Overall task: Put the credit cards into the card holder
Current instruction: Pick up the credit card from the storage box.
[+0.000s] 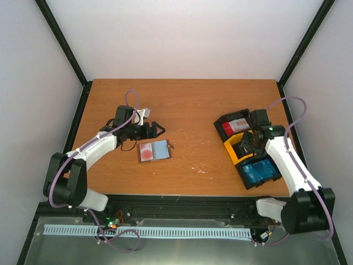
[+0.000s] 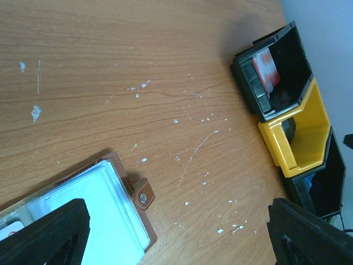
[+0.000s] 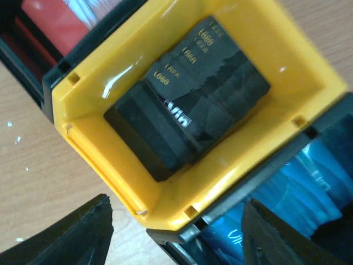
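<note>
three trays: one row at the right of the table (image 1: 187, 105), each touching the next: far black tray (image 1: 220, 122), yellow tray (image 1: 229, 148), near black tray (image 1: 244, 174).
one card holder (image 1: 160, 150): lies open and flat on the table, left of centre, well apart from the trays.
credit cards: red and white cards (image 1: 237, 126) in the far black tray, dark cards (image 3: 187, 99) in the yellow tray, blue cards (image 1: 259, 172) in the near black tray. one red and white card (image 1: 146, 152) sits in the card holder's left pocket.
left claw (image 1: 159, 130): spread wide, nothing between its fingers (image 2: 49, 232), just beside the card holder's far edge.
right claw (image 1: 246, 142): spread wide and empty, over the yellow tray.
top view only: left arm (image 1: 94, 148), right arm (image 1: 289, 160) and the whole row together.
left wrist view: the holder's brown tab with its metal clasp (image 2: 143, 194); white specks (image 2: 34, 112) on the table.
right wrist view only: the dark cards stacked, with embossed digits; how many i cannot tell.
</note>
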Controlling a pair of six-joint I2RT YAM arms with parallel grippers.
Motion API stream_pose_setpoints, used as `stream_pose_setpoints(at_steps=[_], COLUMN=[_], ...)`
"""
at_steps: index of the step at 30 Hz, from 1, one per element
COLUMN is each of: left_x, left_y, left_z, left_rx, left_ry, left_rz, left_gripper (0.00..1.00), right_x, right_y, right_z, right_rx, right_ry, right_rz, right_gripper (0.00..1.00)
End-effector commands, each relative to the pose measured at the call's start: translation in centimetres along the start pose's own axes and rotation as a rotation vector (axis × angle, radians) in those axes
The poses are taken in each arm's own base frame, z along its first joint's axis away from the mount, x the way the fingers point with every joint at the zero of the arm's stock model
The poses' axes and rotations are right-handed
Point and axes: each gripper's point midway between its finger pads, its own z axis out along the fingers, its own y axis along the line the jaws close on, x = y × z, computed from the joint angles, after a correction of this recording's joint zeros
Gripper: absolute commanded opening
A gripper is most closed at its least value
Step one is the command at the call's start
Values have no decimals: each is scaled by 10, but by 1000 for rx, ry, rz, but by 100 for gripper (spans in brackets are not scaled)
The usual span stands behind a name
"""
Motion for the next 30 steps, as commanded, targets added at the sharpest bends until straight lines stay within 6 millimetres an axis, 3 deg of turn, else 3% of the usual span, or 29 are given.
stream_pose_setpoints(at_steps=[1,3,8,16,20,25,30], left_x=[-17,-18,-22,-24,-21,-20,-21], left_y=[-13,-12,-11,-7,-4,-3,-1], left_z=[4,7,11,12,13,13,13], left_rx=[49,53,49,25,16,8,3], left_ry=[-22,-7,0,4,10,10,7], left_rz=[64,61,67,66,63,66,66], left_gripper=[89,89,89,88,88,88,88], right_x=[4,-6,-28,-17,-16,-13,-7], right_y=[22,27,33,35,34,30,39], right_z=[28,41,70,116,127,136,139], right_rx=[-74,-57,-47,-62,-54,-31,-87], right_ry=[116,116,109,212,221,226,246], right_rz=[-108,-113,-110,-119,-124,-137,-133], right_gripper=[57,52,52,51,45,46,48])
